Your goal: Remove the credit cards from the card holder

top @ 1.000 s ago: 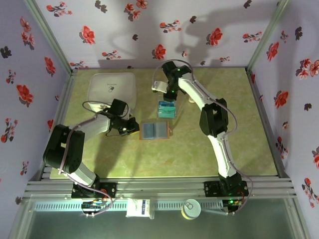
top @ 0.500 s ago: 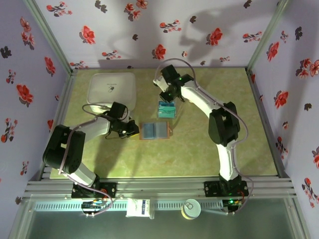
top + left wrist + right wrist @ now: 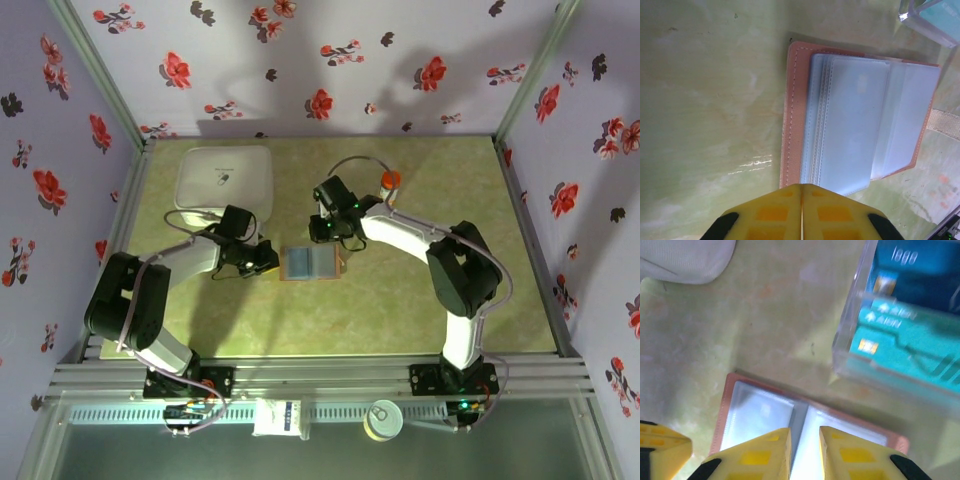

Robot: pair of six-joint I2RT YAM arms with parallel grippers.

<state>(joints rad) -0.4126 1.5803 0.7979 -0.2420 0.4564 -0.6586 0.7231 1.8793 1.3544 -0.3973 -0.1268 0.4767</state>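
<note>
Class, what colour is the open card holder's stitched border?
Tan-brown; the flat bifold card holder shows best in the left wrist view.

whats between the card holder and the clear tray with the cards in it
Nothing lies there. In the right wrist view, a bare strip of green table separates the card holder from the clear tray.

We count one card holder (image 3: pixel 312 262), spread open in two halves. One clear tray (image 3: pixel 849 315) holds three credit cards (image 3: pixel 900 325) that we can tell apart, one dark blue and two teal; whether more lie beneath them we cannot tell. We count one white square container (image 3: pixel 225 178) and one orange-capped bottle (image 3: pixel 390 181). There are two arms, the left arm (image 3: pixel 185 255) and the right arm (image 3: pixel 415 232), and so two grippers, the left gripper (image 3: pixel 801 187) and the right gripper (image 3: pixel 805 432). Below the table's near edge we count one white box (image 3: pixel 280 418) and one round tin (image 3: pixel 383 418).
</note>
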